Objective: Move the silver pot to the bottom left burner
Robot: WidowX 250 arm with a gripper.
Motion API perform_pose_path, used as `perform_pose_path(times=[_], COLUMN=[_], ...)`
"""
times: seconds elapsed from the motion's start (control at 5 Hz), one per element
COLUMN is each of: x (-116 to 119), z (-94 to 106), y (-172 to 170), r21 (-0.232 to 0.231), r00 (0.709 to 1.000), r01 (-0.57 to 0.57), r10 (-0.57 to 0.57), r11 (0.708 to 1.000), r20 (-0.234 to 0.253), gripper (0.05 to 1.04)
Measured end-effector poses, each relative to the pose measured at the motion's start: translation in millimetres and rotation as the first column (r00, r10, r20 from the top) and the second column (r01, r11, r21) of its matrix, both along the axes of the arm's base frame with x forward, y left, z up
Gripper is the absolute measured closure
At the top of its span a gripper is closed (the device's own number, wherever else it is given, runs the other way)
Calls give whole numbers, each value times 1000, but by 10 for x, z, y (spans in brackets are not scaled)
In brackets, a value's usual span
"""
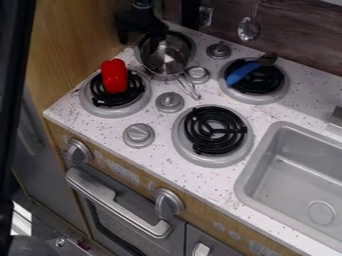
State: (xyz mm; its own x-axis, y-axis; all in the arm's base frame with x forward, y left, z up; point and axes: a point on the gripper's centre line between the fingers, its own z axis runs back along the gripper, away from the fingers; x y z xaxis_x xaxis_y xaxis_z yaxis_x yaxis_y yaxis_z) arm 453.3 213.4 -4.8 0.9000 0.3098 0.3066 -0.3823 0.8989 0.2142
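Note:
The black gripper (148, 29) hangs at the upper left, over the far left rim of the silver pot (168, 61). The pot stands upright on the back left burner, its thin wire handle pointing toward the lower right. Whether the gripper touches the rim is hard to see. Nearer the left edge of the stove is another black coil burner (127, 100), with a red pepper-like object (114, 76) standing on it.
Silver knobs (169, 102) rise between the burners. A bare coil burner (215, 131) is at front centre; a blue-handled utensil (242, 73) lies on the back right burner. The sink (287, 172) is at the right, and a ladle (249, 29) hangs on the back wall.

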Motion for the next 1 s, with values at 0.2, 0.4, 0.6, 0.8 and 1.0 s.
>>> perform_pose_path(times=[0.2,0.4,0.6,0.8,1.0], x=[36,55,104,104,107], z=[-112,-294,-292,-301,-299], y=[0,-44,-60,-94,-94], r21=[-20,-63,-61,-60,-56], r00=[1000,998,996,996,996], r01=[-31,-57,-84,-82,-85], r10=[31,57,86,84,86], r11=[999,996,995,995,995], r20=[0,-4,30,23,25], gripper=[89,133,417,716,932])
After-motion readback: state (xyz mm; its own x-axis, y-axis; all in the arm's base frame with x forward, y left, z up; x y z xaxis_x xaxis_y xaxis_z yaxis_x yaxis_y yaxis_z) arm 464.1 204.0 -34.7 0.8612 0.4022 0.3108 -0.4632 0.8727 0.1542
